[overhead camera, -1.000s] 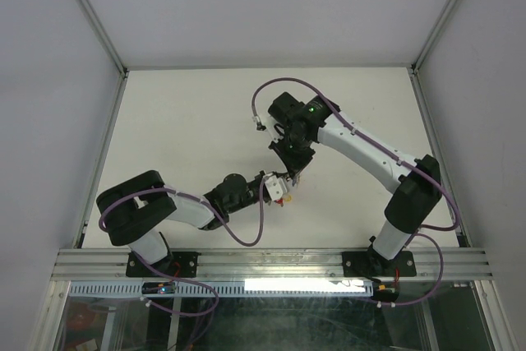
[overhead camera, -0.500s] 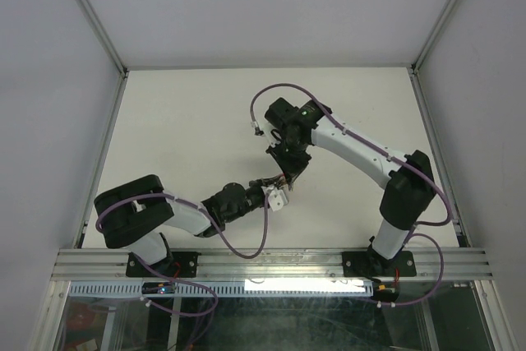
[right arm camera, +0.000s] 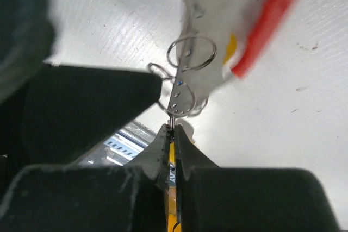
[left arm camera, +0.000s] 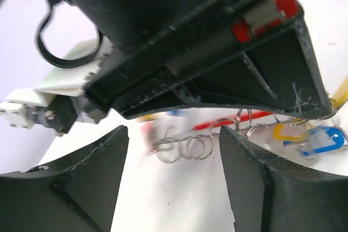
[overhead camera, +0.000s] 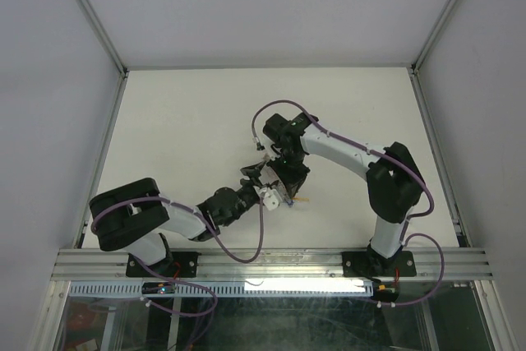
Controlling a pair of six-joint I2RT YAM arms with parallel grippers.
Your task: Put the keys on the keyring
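A white surface (overhead camera: 181, 121) fills the overhead view, walled in by pale panels; two black-and-white robot arms reach in from its near edge and meet close to its middle, the right arm (overhead camera: 345, 150) bending in from the right and the left arm (overhead camera: 164, 215) lying low from the left; their tips sit just beside each other, at a small cluster of objects.

The left pincer (left arm camera: 174, 134) stands wide, its two dark fingers (left arm camera: 87, 177) well apart and holding nothing; the objects hang above the surface beyond them, held up by the right pincer; the dark body of the right arm's hand looms just above.

The right pincer (right arm camera: 171, 131) is closed tight; its tips seem to pinch the thin end of the silvery keyring, though the close view is blurred; a sliver of yellow shows between the fingers.

The keyring (left arm camera: 239, 120) shows as a thin silvery holder with wire loops among the cluster; in the right wrist view the straight red piece beside it is a red blur at upper right.

The keys (right arm camera: 182, 99) gather beside it; a yellow tag (left arm camera: 288, 131) and a blue tag (left arm camera: 323, 139) lie to the right.
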